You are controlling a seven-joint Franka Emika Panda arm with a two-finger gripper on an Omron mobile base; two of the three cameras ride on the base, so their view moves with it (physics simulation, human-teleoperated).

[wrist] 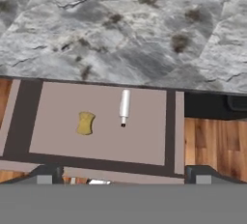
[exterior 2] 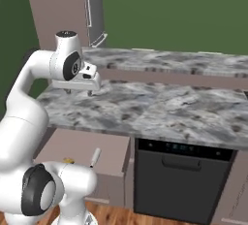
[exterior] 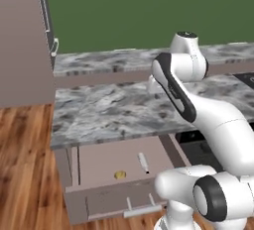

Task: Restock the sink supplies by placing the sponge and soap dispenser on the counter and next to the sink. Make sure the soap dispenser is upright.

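Note:
The drawer [wrist: 144, 141] under the counter [wrist: 125, 30] stands pulled out. The yellow-orange sponge [wrist: 85, 123] rests on its floor, left of the soap dispenser [wrist: 124, 106], which lies flat with its dark nozzle toward the drawer front. Both also appear from the base: sponge [exterior: 119, 175] [exterior 2: 68, 161], soap dispenser [exterior: 143, 162] [exterior 2: 95, 157]. My gripper [wrist: 123, 174] [exterior 2: 79, 92] hangs open and holds nothing, above the counter [exterior 2: 160, 107] near its front edge, well above the drawer.
A black dishwasher [exterior 2: 179, 180] sits right of the drawer [exterior: 114, 164]. A tall brown cabinet [exterior: 25, 40] closes the counter's left end. A raised back ledge [exterior: 109, 63] runs behind. A black patch [exterior: 246, 78] at the counter's far right is too cut off to identify.

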